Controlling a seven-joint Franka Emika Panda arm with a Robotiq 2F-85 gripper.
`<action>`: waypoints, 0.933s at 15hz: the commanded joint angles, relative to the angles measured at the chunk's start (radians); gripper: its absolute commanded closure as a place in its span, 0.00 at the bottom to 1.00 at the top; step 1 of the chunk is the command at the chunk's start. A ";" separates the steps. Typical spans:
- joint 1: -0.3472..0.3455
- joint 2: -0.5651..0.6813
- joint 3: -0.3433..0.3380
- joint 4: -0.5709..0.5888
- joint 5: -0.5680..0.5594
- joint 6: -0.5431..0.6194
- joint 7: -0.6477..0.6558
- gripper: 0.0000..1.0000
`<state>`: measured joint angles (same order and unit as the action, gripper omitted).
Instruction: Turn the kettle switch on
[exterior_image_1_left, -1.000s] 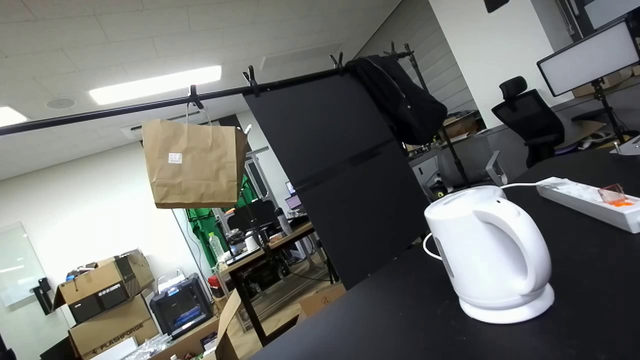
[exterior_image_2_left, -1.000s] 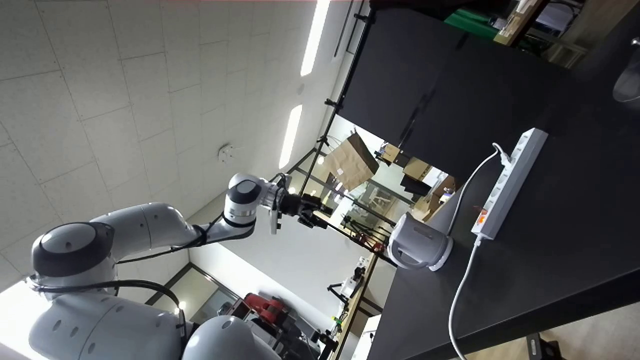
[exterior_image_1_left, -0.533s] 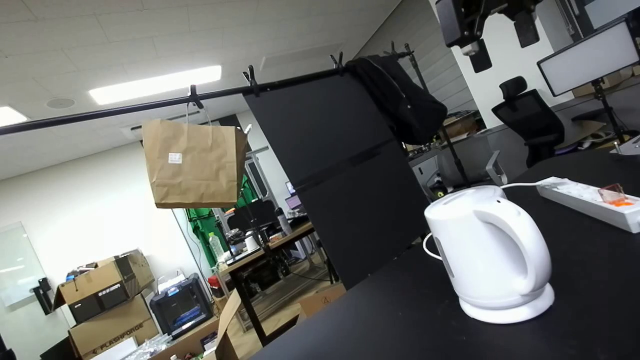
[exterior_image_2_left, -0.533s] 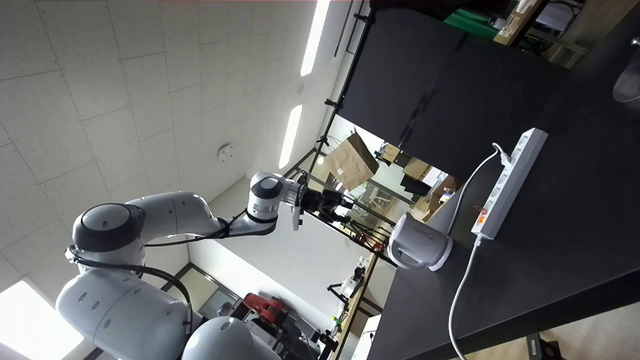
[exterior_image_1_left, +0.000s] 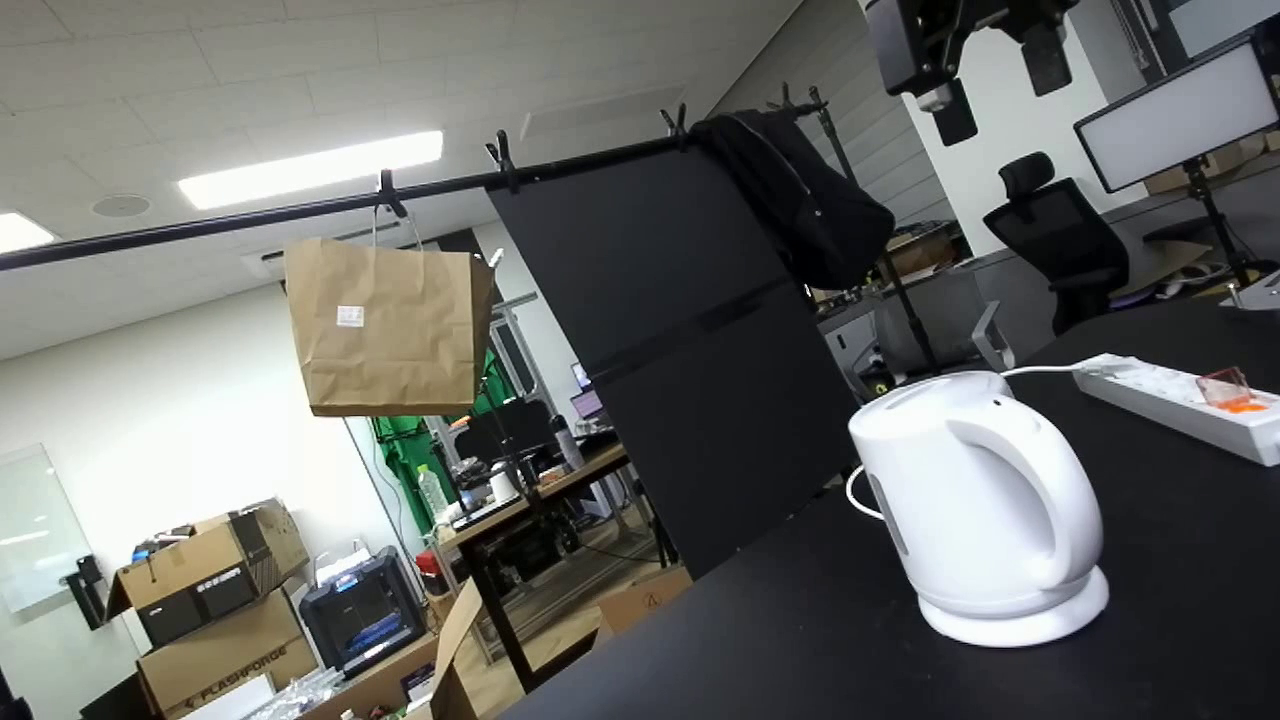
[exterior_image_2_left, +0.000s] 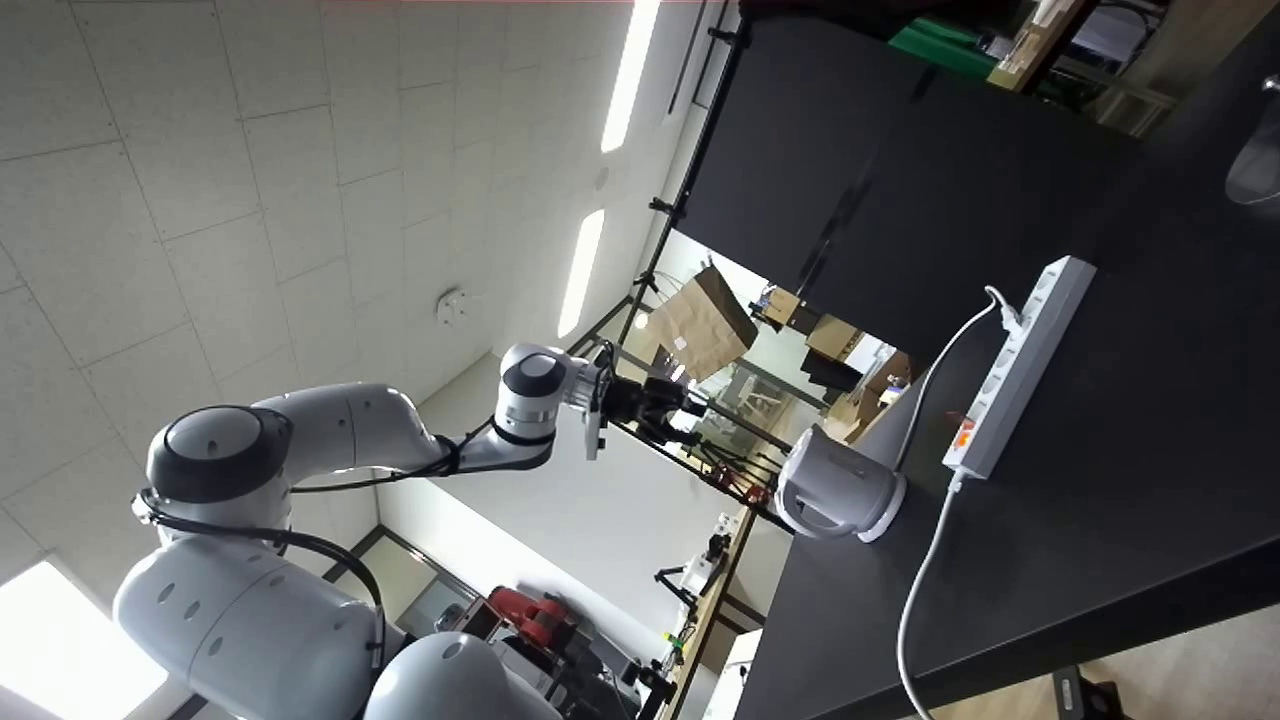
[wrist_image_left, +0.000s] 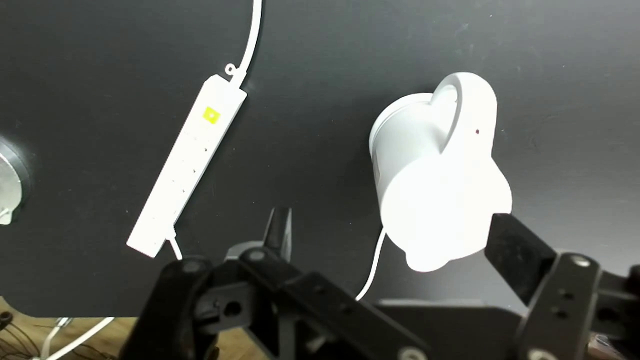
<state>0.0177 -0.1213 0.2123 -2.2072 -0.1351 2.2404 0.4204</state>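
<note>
The white kettle stands upright on its round white base on the black table. It also shows in an exterior view and from above in the wrist view. A small dark dot sits on top of its handle; I cannot make out a switch lever. My gripper is open and empty, high above the kettle, touching nothing. It also shows in an exterior view. In the wrist view its fingers are wide apart, and the right finger overlaps the kettle's lid edge in the picture.
A white power strip with an orange-lit switch lies on the table beside the kettle. A white cord joins the kettle and strip. A black panel and a paper bag hang behind the table.
Between one second and half a second ago, my gripper moved towards the kettle and came into the top of an exterior view. Since then it has hardly moved. The kettle has not moved.
</note>
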 joint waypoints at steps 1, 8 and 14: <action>0.033 0.044 -0.025 0.026 0.013 0.012 -0.011 0.00; 0.060 0.169 -0.042 0.049 -0.002 0.102 0.011 0.47; 0.089 0.259 -0.059 0.075 0.065 0.152 -0.032 0.89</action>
<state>0.0800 0.0935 0.1729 -2.1764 -0.1123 2.3876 0.4125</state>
